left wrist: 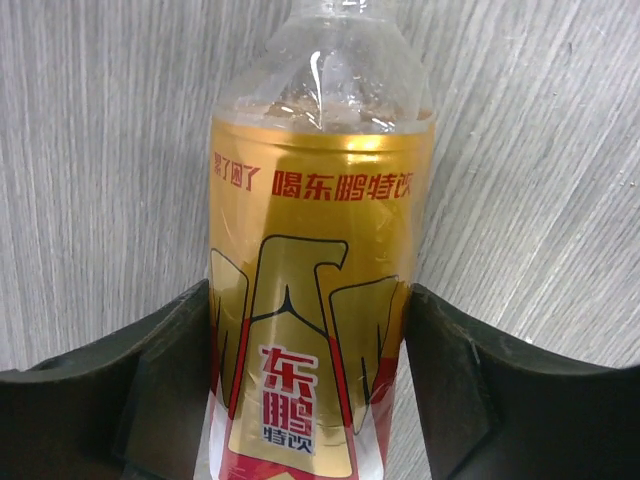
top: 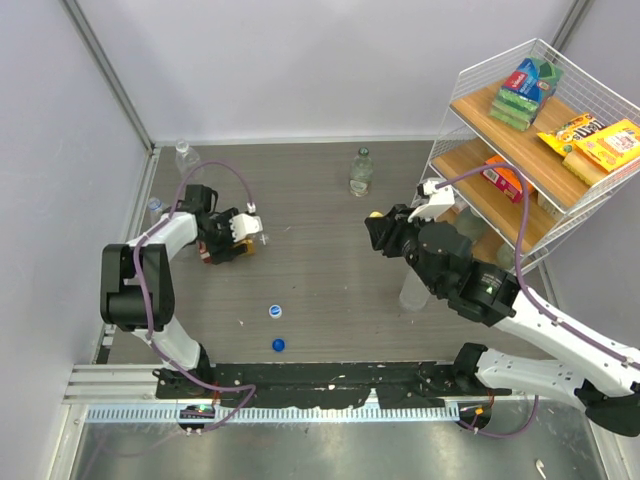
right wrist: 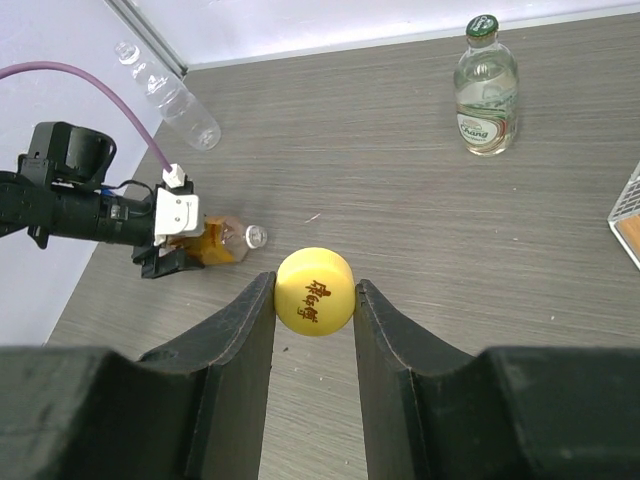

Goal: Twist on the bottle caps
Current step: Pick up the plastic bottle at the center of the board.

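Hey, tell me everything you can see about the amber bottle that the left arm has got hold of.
The amber bottle is clear plastic with a glossy gold label bearing red Chinese characters and a red band lower down. Its shoulder above the label is see-through. It lies horizontally, clamped at the label between the black fingers of the left end effector, with its uncapped mouth pointing away from that end effector.

Glossy plastic amber bottle [left wrist: 315, 300]; matt, wood-grained table [left wrist: 100, 150].

Upright bottle [top: 360, 172] at the table's [top: 320, 260] back, shelf rack [top: 478, 104] right, 2 caps [top: 274, 311] front centre.
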